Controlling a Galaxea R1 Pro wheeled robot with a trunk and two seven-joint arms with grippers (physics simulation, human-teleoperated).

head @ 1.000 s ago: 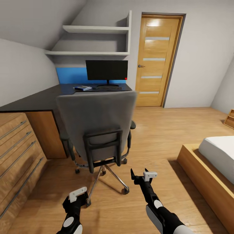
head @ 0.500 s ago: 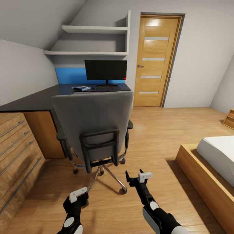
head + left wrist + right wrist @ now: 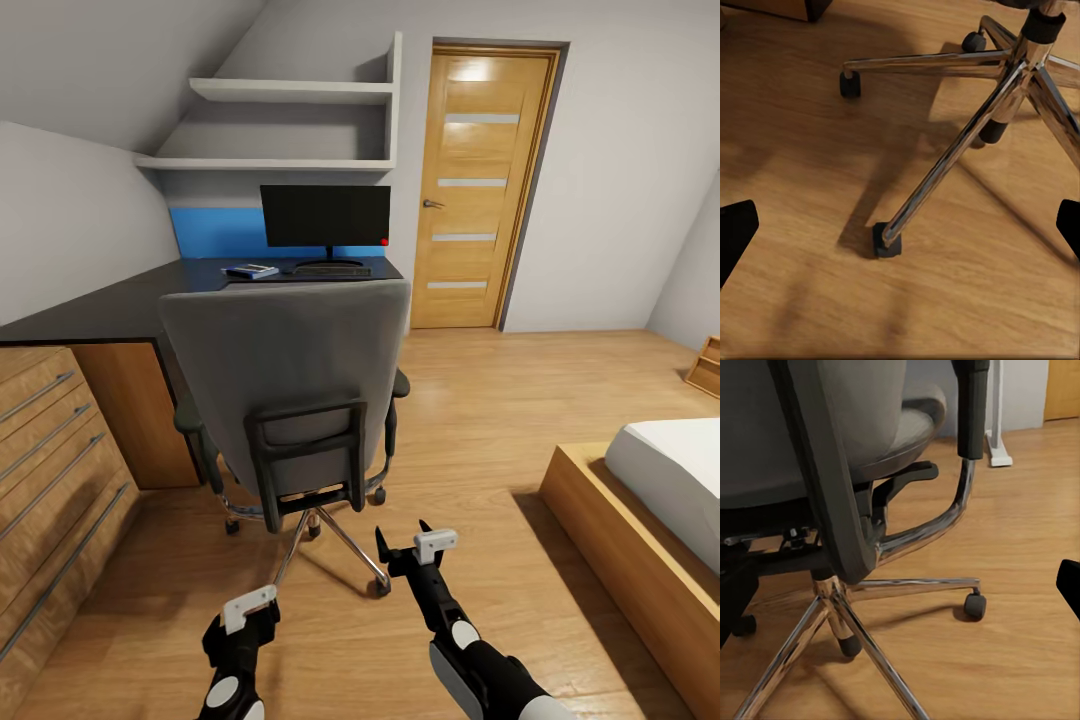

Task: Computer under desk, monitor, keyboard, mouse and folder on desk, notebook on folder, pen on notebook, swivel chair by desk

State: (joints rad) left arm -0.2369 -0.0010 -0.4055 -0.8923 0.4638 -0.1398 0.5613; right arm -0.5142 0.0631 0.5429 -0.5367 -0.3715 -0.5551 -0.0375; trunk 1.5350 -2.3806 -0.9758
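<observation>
Grey padded swivel chair (image 3: 295, 385) facing black-topped desk (image 3: 150, 300).
Left gripper (image 3: 250, 618) and right gripper (image 3: 412, 555): fingers apart, empty.

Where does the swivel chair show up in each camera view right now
Head view: swivel chair centre-left, back facing the camera.
Left wrist view: its chrome base, legs and castors on the wood floor.
Right wrist view: backrest, armrest and base, seen from behind.
Shared landmark: the chrome base.
</observation>
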